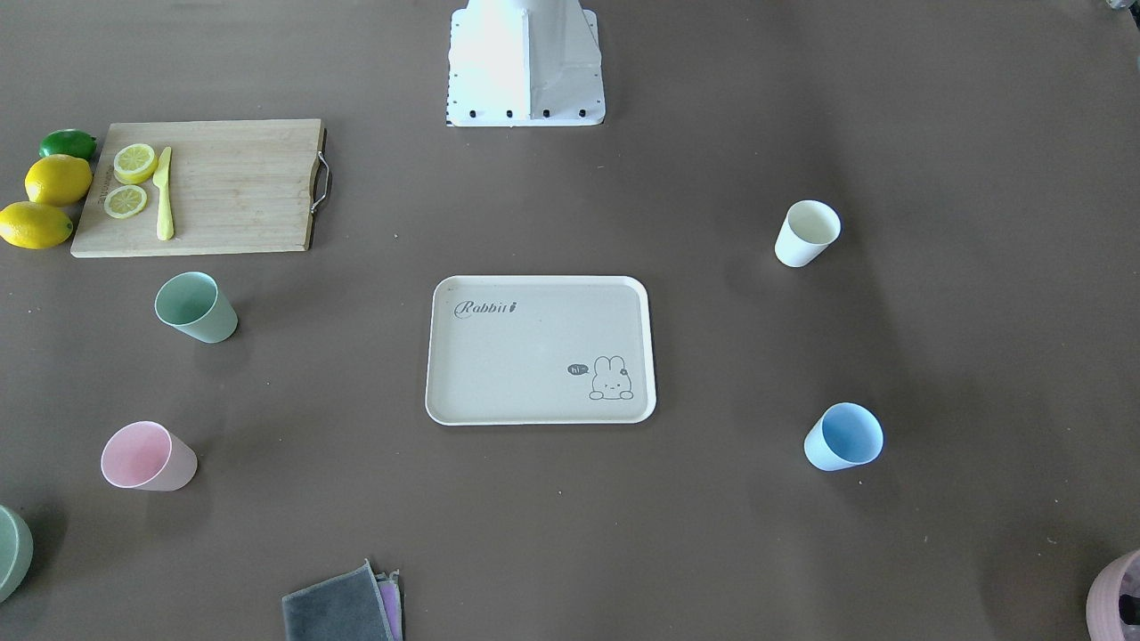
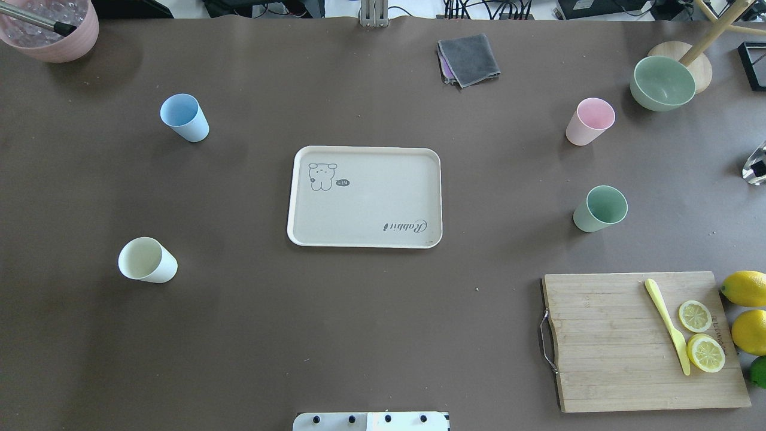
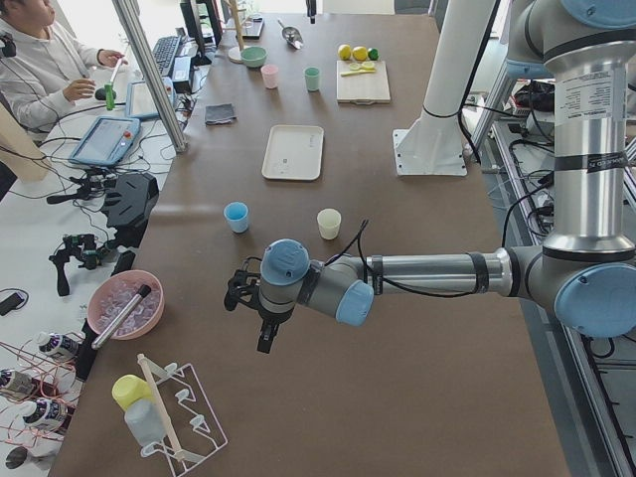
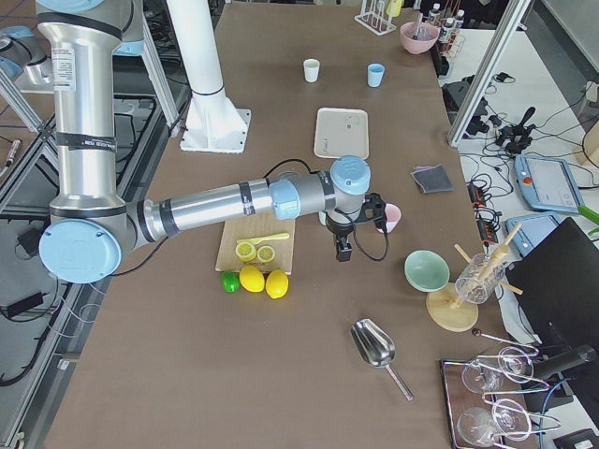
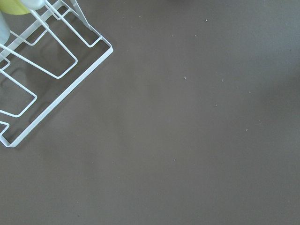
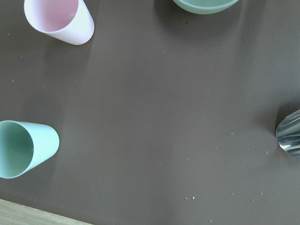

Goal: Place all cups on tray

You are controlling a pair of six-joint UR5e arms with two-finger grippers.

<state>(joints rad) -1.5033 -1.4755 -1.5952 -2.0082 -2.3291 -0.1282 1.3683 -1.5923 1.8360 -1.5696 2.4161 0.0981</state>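
Four cups stand on the table [image 2: 359, 335], all apart from the tray [image 2: 371, 206]. Nearest the robot are the white cup [image 2: 146, 259] on the left and the board [image 2: 616, 347] on the right. The tray lies flat in the middle. The green cup [image 2: 600, 208] is to its right. Farther off are the blue cup [image 2: 184, 117] on the left and the pink cup [image 2: 590, 121] on the right. The left claw [image 3: 266, 336] and the right claw [image 4: 343, 249] hang over the table's ends. I cannot tell how far open they are.

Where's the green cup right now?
Overhead view, right half: the green cup stands upright between the pink cup and the cutting board, right of the tray.
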